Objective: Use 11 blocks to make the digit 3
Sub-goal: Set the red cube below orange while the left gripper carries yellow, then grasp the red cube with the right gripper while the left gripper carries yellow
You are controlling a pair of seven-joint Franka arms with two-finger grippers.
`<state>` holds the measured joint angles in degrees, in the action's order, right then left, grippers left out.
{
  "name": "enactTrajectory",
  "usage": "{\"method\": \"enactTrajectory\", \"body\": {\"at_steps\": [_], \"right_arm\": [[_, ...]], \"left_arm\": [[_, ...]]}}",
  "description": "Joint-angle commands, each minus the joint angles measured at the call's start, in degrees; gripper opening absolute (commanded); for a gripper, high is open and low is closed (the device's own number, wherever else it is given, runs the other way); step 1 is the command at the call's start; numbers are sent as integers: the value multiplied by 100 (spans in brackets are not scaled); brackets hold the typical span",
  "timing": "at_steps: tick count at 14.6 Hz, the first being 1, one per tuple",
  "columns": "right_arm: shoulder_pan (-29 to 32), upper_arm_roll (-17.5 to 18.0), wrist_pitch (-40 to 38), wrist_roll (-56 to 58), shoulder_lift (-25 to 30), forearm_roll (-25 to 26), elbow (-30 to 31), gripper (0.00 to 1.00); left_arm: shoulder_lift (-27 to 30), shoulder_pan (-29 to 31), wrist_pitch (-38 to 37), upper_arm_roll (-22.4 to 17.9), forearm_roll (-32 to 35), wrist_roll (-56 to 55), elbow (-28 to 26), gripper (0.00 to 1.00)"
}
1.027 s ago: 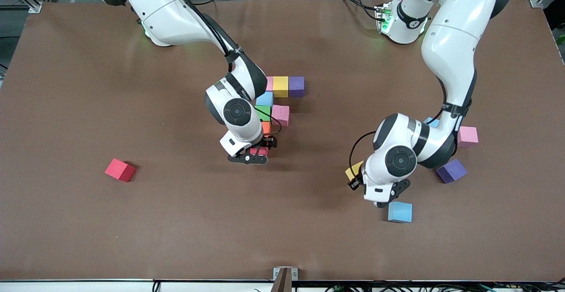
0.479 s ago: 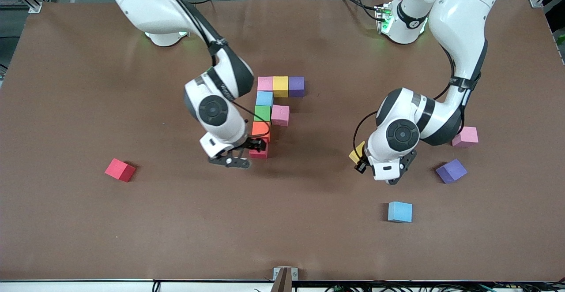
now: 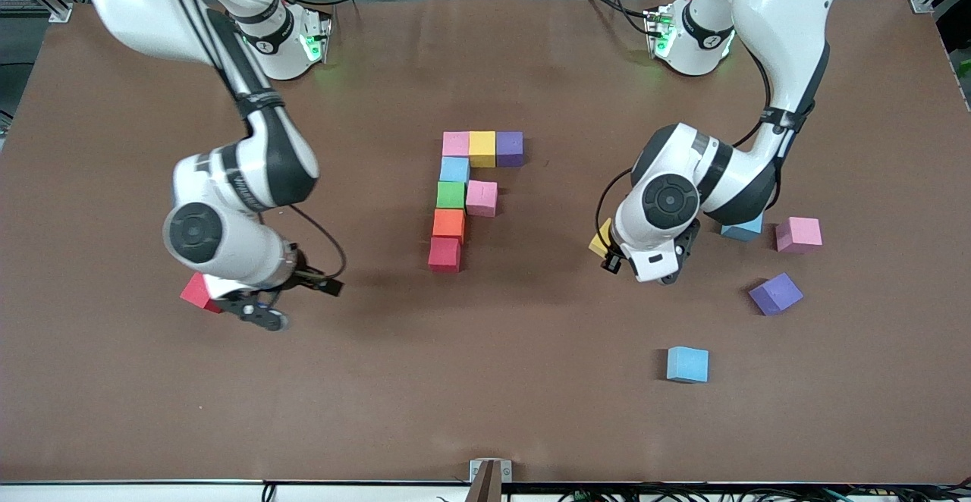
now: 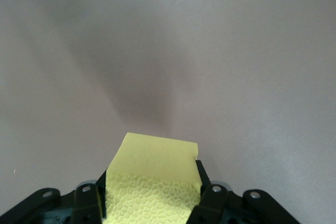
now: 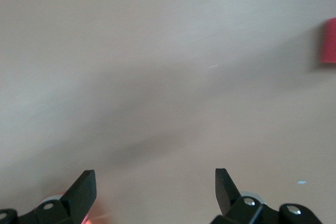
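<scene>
Brown matting covers your table [image 3: 485,411], and at its middle the part-built digit 3 [image 3: 463,195] stands as it did a second ago: a pink, yellow and purple bar farthest from the front camera, then light blue, green, orange and red cubes in a line coming toward the camera, with a second pink cube touching the green one on the left arm's side. Your right claw [image 3: 262,306] has left the red cube at the near end of that line, where it was a second ago, and swung to the right arm's end of the table; it now hangs with fingers spread wide and empty over bare table between the digit and the loose red block [image 3: 196,290]. Your left claw [image 3: 607,255] has risen and drifted toward the digit, still clamped on a yellow block [image 4: 152,182]. It has moved away from the loose light blue block [image 3: 687,364] nearest the camera. A purple block [image 3: 775,293], a pink block [image 3: 799,234] and another light blue block [image 3: 742,227] lie where they were at the left arm's end.
</scene>
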<state>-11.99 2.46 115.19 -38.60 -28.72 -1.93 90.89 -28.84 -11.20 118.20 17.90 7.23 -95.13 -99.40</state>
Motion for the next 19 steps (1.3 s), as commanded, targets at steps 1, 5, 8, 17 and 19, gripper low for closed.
{"method": "enactTrajectory", "body": {"at_steps": [1, 5, 8, 17, 19], "right_arm": [[362, -26, 101, 2, 472, 357, 737, 100], [793, -18, 581, 55, 701, 456, 1430, 100], [1319, -9, 970, 686, 701, 456, 1696, 100], [1840, -9, 1928, 1363, 605, 465, 2144, 100], [1919, -18, 2182, 1601, 482, 465, 2135, 100]], "left_arm": [[309, 4, 150, 64, -117, -618, -448, 22], [686, 4, 896, 327, -117, -1567, -1281, 22], [906, 4, 1337, 486, -117, -2420, -1757, 23], [713, -383, 2067, 645, -38, -4083, -2092, 23], [722, -461, 2023, 653, -29, -4215, -2101, 23]]}}
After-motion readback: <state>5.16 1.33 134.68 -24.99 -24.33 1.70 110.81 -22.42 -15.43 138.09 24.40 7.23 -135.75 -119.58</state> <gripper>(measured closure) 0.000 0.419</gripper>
